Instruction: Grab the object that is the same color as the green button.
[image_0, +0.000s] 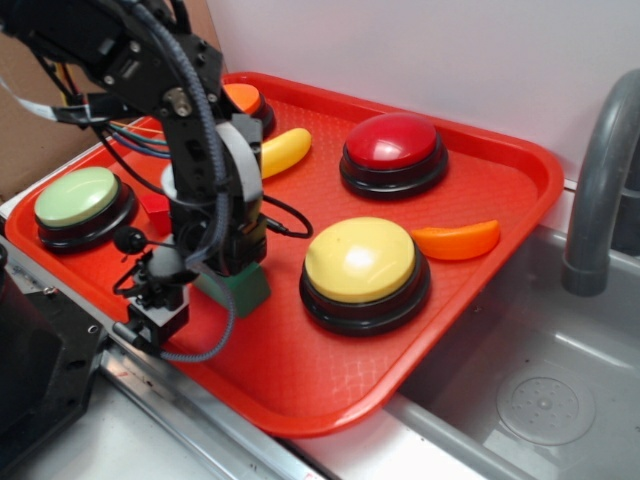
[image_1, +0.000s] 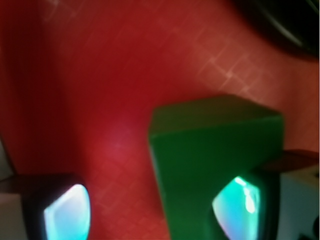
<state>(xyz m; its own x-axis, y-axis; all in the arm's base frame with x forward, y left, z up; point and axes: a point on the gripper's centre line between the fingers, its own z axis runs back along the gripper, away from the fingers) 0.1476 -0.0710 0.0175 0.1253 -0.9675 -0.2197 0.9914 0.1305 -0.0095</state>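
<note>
Here the small dark green notched block (image_1: 215, 150) sits toward 3 o'clock between the gripper (image_1: 150, 210) fingers, which stand apart, not centred.

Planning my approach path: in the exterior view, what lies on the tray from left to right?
Green button → red block → green block → yellow button → orange wedge.

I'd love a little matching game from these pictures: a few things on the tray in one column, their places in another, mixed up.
Things:
1. green button
2. red button
3. yellow button
4. green block

Places:
A. far side of the red tray, near the wall
B. under the pincer
C. left edge of the tray
D. beside the orange wedge

Pairs: 1-C, 2-A, 3-D, 4-B
</note>
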